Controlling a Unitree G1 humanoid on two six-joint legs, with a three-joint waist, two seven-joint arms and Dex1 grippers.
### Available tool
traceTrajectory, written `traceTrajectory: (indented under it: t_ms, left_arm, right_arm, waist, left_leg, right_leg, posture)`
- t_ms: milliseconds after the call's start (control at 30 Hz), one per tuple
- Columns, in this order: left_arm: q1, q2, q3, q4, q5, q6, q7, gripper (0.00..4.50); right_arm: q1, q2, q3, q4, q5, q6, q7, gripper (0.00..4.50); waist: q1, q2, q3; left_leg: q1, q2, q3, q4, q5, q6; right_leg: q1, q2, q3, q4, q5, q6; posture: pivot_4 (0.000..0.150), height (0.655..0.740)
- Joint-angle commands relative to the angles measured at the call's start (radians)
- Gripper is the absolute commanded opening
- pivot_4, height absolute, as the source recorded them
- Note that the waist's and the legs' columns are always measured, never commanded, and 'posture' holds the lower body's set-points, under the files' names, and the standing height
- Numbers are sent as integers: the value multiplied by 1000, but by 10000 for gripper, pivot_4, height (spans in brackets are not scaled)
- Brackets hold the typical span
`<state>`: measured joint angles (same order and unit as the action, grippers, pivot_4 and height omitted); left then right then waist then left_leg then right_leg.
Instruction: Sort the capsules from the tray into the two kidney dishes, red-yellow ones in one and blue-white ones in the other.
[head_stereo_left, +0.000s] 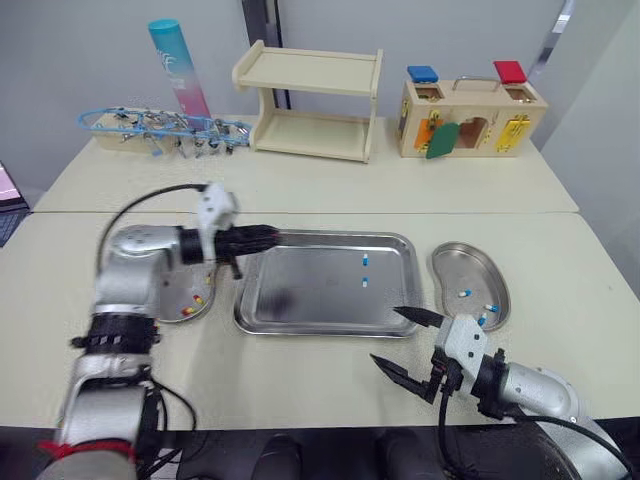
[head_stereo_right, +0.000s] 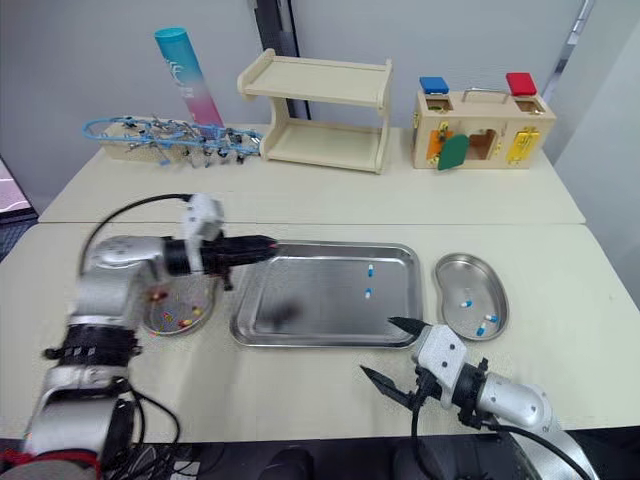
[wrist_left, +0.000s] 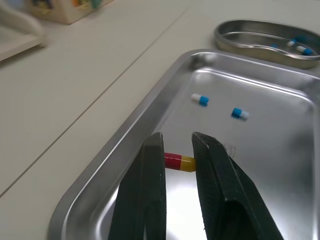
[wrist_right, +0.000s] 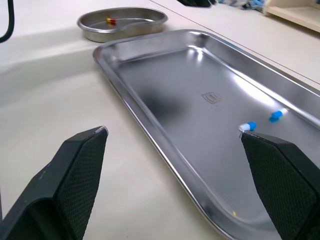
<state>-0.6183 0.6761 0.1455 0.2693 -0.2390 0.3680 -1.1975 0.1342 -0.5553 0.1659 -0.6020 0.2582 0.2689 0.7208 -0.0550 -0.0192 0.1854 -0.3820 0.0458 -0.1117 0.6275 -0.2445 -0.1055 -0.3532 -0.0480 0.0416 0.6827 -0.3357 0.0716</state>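
**Ana:** The right claw (head_stereo_left: 388, 336) is wide open and holds nothing, by the 5 o'clock corner of the tray (head_stereo_left: 300, 295). Let it wait there.

**Ben:** And the left claw (wrist_left: 178, 145)?

**Ana:** It pinches a red-yellow capsule (wrist_left: 179, 162) over the tray's 10 o'clock corner. Squeeze tight, swing to the kidney dish (wrist_right: 117, 33) at the tray's 9 o'clock, go low, then let go.

**Ben:** Two blue-white capsules (head_stereo_left: 365, 262) lie nearer 2 o'clock.

Left arm was bent at the elbow, forearm level, reaching across toward the robot's right. The left black two-fingered gripper (head_stereo_left: 270, 238) pinched a red-and-yellow capsule (wrist_left: 180, 162) between its fingertips. The right black two-fingered gripper (head_stereo_left: 388, 336) was held low, fingers spread wide apart.
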Motion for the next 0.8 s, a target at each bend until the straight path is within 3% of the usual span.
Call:
traceTrajectory:
  t_ms: [33, 233, 500, 733, 800]
  left_arm:
    - [110, 97, 138, -131, -38, 89, 94, 4618]
    - [348, 134, 301, -259, -62, 158, 253, 4618]
    - [413, 97, 309, -297, -113, 201, 348, 4618]
    - [379, 81, 306, -278, -144, 196, 407, 27116]
    - [377, 82, 310, -285, -160, 211, 410, 29355]
  right_arm:
    - [-76, -6, 17, 20, 46, -20, 74, 45000]
    - [-190, 3, 46, 108, 61, -41, 154, 45000]
    - [-241, 18, 62, 163, 59, -54, 196, 45000]
    - [-225, 7, 56, 155, 55, -53, 205, 45000]
    - [-220, 7, 56, 153, 54, -54, 203, 45000]
  waist:
    - [6, 0, 0]
    - [15, 0, 0]
    - [24, 0, 0]
    - [23, 0, 0]
    - [23, 0, 0]
  left_leg:
    - [0, 0, 0, 0, 0, 0]
    - [0, 0, 0, 0, 0, 0]
    - [0, 0, 0, 0, 0, 0]
    - [0, 0, 0, -1, 0, 0]
    - [0, 0, 0, -1, 0, 0]
  right_leg:
    - [0, 0, 0, 0, 0, 0]
    - [0, 0, 0, 0, 0, 0]
    - [0, -1, 0, 0, 0, 0]
    - [-1, 0, 0, 0, 0, 0]
    - [-1, 0, 0, 0, 0, 0]
  posture:
    - [1500, 7400]
    - [1500, 7400]
    - [1500, 7400]
    - [1500, 7400]
    - [1500, 7400]
